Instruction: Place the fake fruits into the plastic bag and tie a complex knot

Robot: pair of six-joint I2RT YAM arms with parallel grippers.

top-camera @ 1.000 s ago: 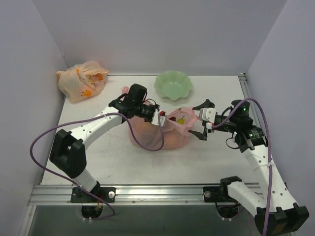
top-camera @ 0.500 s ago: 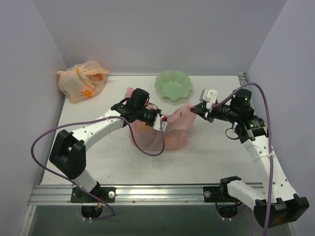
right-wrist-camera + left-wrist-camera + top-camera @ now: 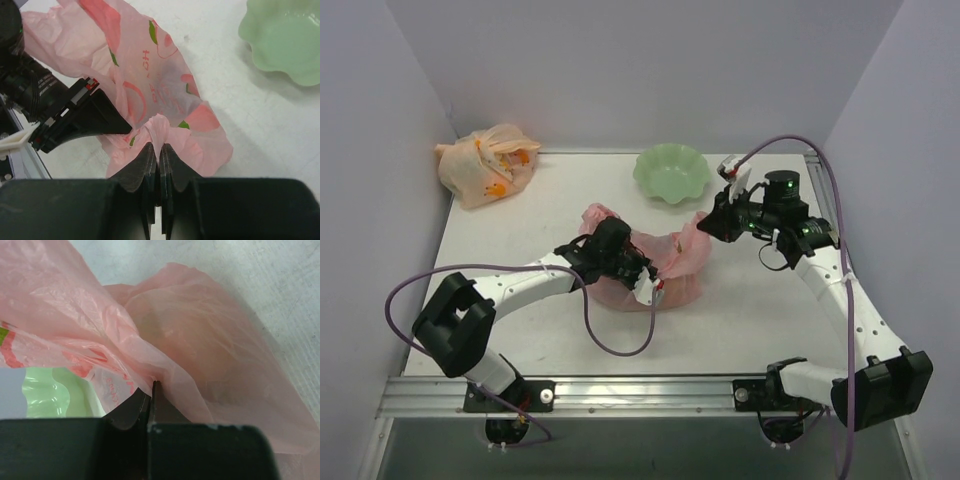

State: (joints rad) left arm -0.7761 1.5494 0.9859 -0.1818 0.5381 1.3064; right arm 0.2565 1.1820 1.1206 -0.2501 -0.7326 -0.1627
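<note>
The pink plastic bag (image 3: 678, 268) lies crumpled mid-table, and its printed film fills the right wrist view (image 3: 150, 75). My left gripper (image 3: 648, 282) is shut on the bag's near-left film, pinched at the fingertips (image 3: 152, 386). My right gripper (image 3: 712, 226) is shut on a gathered twist of the bag's right edge (image 3: 160, 127), held well above the table. The fake fruits are hidden inside the bag. Only a dim rounded shape (image 3: 200, 347) shows through the film in the left wrist view.
A green scalloped bowl (image 3: 671, 172) stands behind the bag, close to the right gripper, and shows too in the right wrist view (image 3: 290, 40). A pale orange tied bag (image 3: 486, 165) sits at the back left corner. Walls enclose three sides.
My right gripper went from wide open to shut on the bag's right edge and drew it back. My left gripper moved nearer and lower with its hold on the film.
</note>
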